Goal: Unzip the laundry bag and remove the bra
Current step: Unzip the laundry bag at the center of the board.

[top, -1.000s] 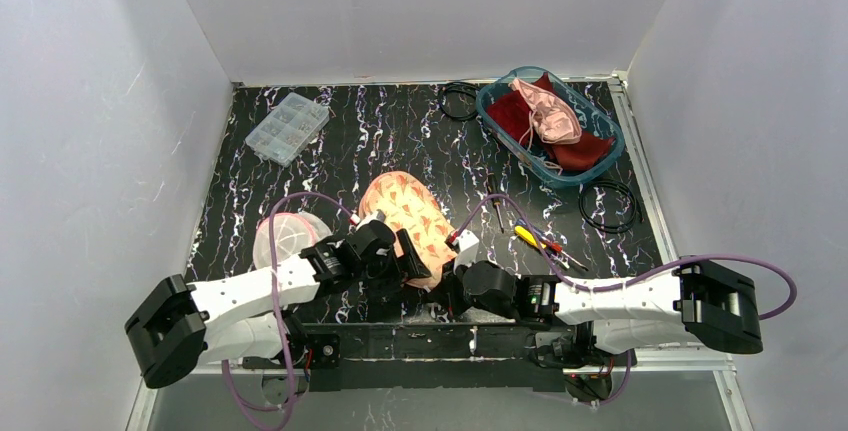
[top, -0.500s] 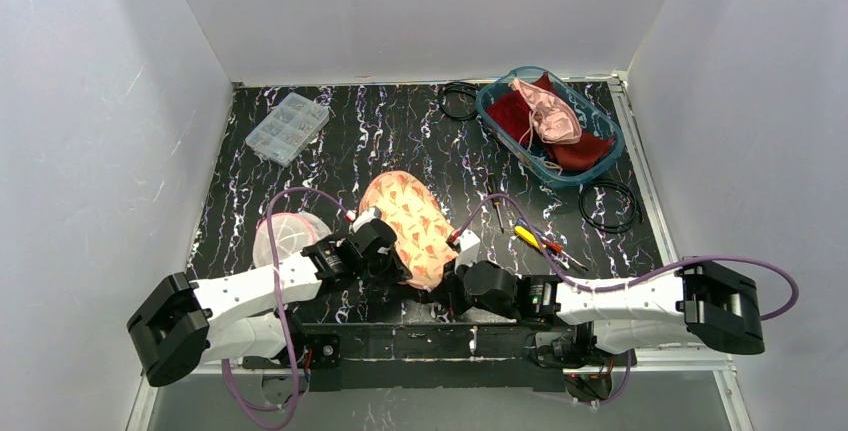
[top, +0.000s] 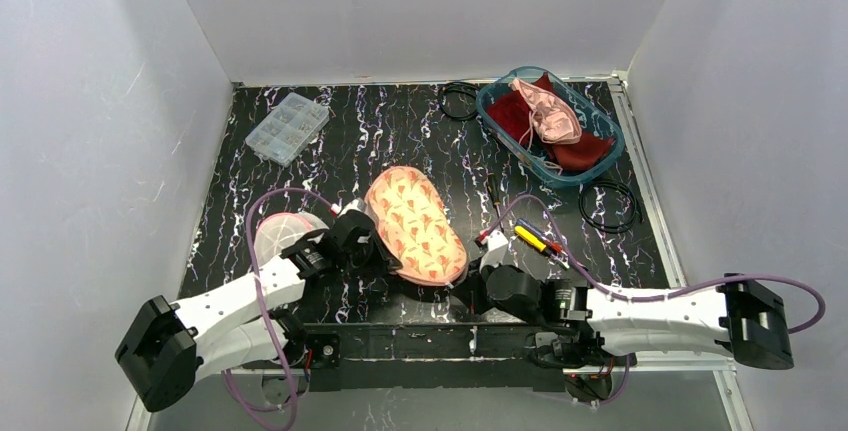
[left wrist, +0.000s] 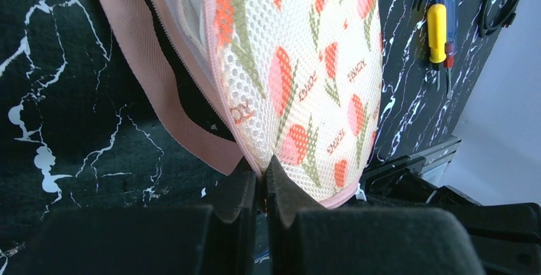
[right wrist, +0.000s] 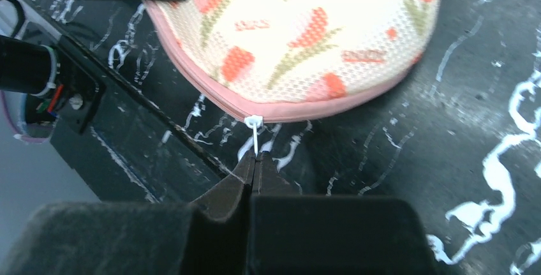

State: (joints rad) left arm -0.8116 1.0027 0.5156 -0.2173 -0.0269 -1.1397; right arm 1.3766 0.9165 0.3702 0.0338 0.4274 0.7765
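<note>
Left wrist shows the left gripper (left wrist: 262,179) pinched tight on the rim of the bag (left wrist: 306,64). Right gripper (right wrist: 253,163) is clamped on the zip pull (right wrist: 254,131).

Right claw (right wrist: 255,158) tight on zipper pull (right wrist: 254,133)

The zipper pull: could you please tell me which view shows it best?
Right wrist view: the white zipper pull sits at the edge of the laundry bag, pinched by the right end effector. The left wrist shows only opened zipper tape; overhead, it's too small.
</note>
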